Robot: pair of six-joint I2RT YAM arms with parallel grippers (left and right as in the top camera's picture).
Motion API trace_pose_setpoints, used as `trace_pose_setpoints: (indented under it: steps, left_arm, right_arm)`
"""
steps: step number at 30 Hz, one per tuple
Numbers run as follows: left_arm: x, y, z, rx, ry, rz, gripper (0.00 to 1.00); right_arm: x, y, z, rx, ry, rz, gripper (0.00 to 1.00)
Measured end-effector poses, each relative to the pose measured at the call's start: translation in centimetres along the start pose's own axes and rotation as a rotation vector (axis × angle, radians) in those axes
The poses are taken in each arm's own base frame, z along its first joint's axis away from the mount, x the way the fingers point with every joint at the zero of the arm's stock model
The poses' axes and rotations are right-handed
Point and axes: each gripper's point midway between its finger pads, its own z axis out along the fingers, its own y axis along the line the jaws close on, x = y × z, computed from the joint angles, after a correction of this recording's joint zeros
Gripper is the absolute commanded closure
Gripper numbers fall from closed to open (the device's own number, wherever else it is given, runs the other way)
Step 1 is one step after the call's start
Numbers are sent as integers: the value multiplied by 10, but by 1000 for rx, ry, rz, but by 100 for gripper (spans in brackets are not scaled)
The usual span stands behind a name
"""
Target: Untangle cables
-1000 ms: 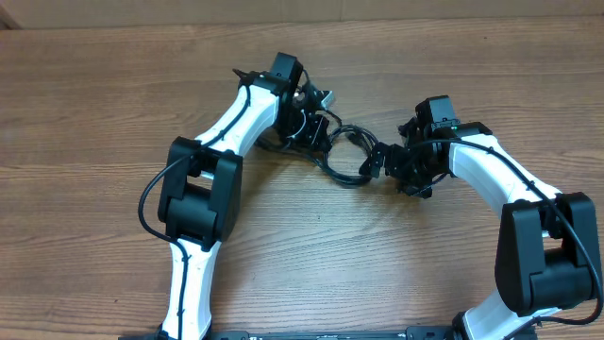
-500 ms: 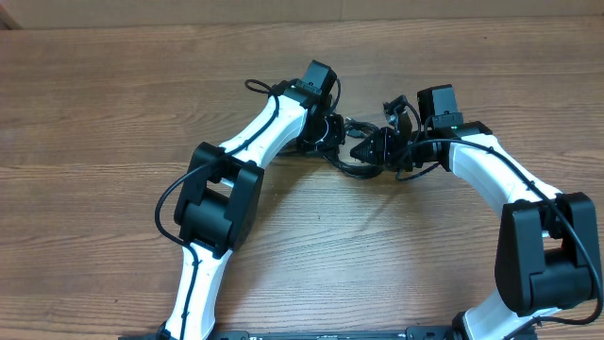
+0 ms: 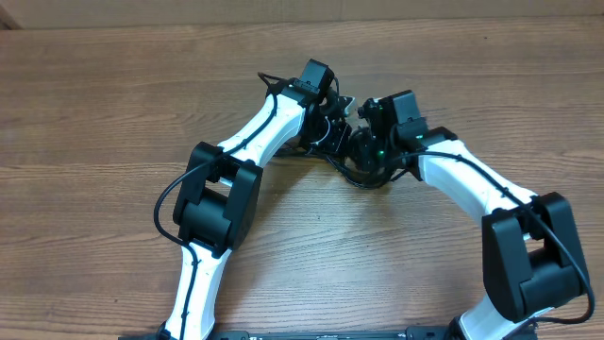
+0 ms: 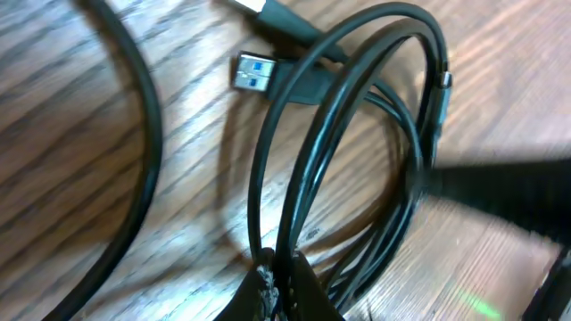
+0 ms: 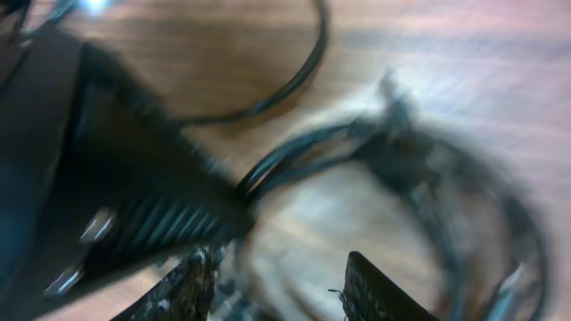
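My left gripper (image 4: 278, 287) pinched the cables (image 4: 303, 85) tight. My right gripper (image 5: 281, 285), at its three o'clock, was partly open.

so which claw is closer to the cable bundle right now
Left. The left claw is shut on strands of the cables; the right claw is open, the blurred bundle just ahead of its fingertips.

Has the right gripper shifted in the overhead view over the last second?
Yes. The right gripper has moved to the robot's left, toward the left gripper, and nearer the table's far edge.
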Motion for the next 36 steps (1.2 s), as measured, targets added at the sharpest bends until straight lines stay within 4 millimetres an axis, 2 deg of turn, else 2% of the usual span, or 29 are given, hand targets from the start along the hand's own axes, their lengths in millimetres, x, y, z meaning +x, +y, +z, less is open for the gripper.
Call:
trace_pose_setpoints:
  steps: [5, 7, 10, 23, 29, 32, 34, 36]
  left_arm:
    - [0, -3, 0, 17, 1, 52, 96]
    - [0, -3, 0, 19, 1, 59, 96]
    - [0, -4, 0, 22, 1, 69, 96]
    - [-1, -5, 0, 31, -4, 51, 96]
    - [-6, -6, 0, 36, -23, 13, 96]
    - [-7, -6, 0, 36, -26, 9, 96]
    - [-7, -6, 0, 36, -25, 6, 96]
    - [-6, -6, 0, 37, -22, 1, 96]
  right_arm:
    - [-7, -24, -2, 149, -31, -42, 55]
    - [-5, -29, -3, 176, -20, -52, 59]
    - [0, -32, -3, 195, 2, -57, 60]
    - [-3, -34, -3, 206, -13, -69, 64]
    - [9, -34, 1, 197, 13, -68, 64]
    - [11, -34, 3, 195, 11, -69, 62]
    - [9, -35, 4, 195, -6, -75, 57]
    - [4, -35, 5, 198, -30, -87, 57]
